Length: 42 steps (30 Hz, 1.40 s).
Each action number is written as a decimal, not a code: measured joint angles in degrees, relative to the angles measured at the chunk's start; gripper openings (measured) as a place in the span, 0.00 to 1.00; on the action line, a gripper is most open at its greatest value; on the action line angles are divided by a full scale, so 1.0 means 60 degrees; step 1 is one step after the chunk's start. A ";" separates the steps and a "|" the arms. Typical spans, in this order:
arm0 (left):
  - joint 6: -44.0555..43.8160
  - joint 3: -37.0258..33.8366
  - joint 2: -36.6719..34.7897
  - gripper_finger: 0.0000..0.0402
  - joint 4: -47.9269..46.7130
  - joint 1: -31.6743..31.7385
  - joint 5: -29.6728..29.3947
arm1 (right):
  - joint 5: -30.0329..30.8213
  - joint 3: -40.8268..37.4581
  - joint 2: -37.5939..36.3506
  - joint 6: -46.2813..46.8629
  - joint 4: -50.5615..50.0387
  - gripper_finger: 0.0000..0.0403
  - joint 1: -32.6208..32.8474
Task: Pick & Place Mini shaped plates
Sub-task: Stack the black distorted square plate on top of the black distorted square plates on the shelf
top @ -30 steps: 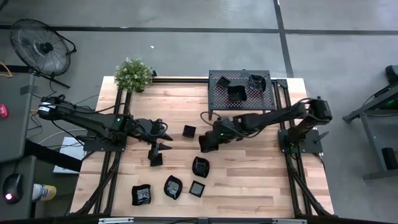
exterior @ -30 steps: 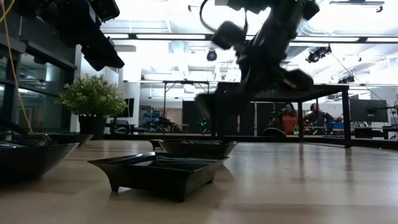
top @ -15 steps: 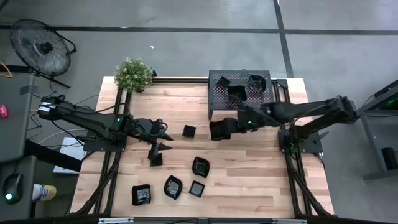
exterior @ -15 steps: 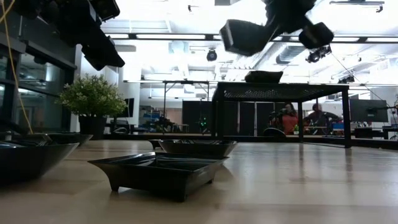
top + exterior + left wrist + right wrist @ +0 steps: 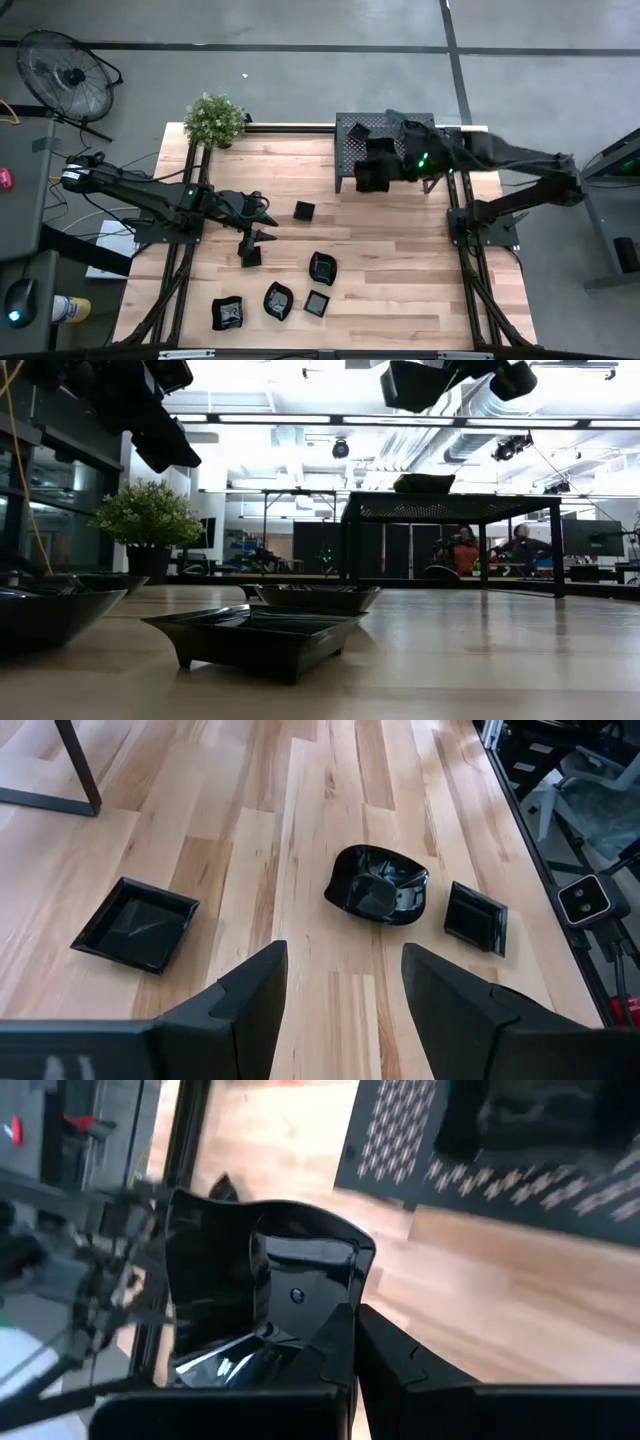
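Right gripper [image 5: 375,172] clenched on glossy black wavy-edged mini plate [image 5: 265,1295] above perforated black metal rack [image 5: 350,150]. Left gripper [image 5: 340,985] released, waiting. Risk: edge grip slipping, plate clattering onto stacked dishes.

In the low view the right arm is cut off by the top edge, but the left claw shows there. Two dishes at the left edge [image 5: 40,610] are cropped. In the right wrist view the rack [image 5: 500,1160] and surface [image 5: 480,1310] are blurred, and the held plate [image 5: 270,1300] hides the left arm behind
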 joint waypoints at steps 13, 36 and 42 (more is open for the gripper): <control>-0.0004 0.0000 0.0000 0.49 -0.0020 -0.0002 0.0103 | -0.1803 0.1385 0.0652 -0.2588 -0.1491 0.00 -0.3438; -0.0420 0.0000 0.0000 0.49 -0.0044 0.0000 0.0160 | -0.3170 0.1466 0.2860 -0.5771 -0.1666 0.00 -0.5613; -0.0470 0.0000 0.0000 0.49 -0.0041 0.0000 0.0118 | -0.2927 0.1464 0.2852 -0.5704 -0.2134 0.00 -0.5652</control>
